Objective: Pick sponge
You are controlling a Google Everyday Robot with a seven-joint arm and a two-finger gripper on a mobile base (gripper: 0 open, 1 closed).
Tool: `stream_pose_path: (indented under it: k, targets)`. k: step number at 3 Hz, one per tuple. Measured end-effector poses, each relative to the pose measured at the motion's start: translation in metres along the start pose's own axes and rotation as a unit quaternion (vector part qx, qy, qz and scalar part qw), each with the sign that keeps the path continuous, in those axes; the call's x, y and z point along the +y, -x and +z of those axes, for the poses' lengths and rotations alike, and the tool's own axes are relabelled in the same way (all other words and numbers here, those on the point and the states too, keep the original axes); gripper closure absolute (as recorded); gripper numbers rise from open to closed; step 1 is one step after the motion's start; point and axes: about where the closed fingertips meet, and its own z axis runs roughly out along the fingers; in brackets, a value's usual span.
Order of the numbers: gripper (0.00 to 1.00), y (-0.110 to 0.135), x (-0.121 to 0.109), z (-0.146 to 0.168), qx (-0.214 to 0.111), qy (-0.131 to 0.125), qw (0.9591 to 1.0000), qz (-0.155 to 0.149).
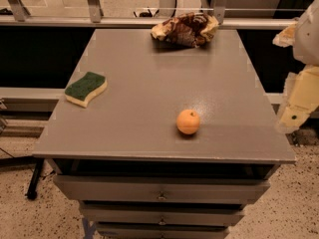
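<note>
The sponge (85, 88) has a dark green top over pale yellow foam and wavy edges. It lies flat near the left edge of the grey table top (149, 73). My gripper (296, 106) shows as pale cream parts at the right edge of the view, beyond the table's right side. It is far from the sponge and holds nothing that I can see.
An orange fruit (188, 121) sits near the front middle-right of the table. A brown-and-cream cloth bundle (185, 29) lies at the back edge. Drawers (160, 189) are below the table top. A rail with metal posts (92, 4) runs behind the table.
</note>
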Motion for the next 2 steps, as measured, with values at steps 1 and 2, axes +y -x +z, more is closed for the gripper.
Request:
stream_pose_path:
  k: [1, 2]
  targets:
    - [0.0, 0.0, 0.0, 0.0, 0.0, 0.0, 1.0, 0.0]
    - [0.0, 0.024, -0.002, 0.017, -0.047, 0.01, 0.9986, -0.021]
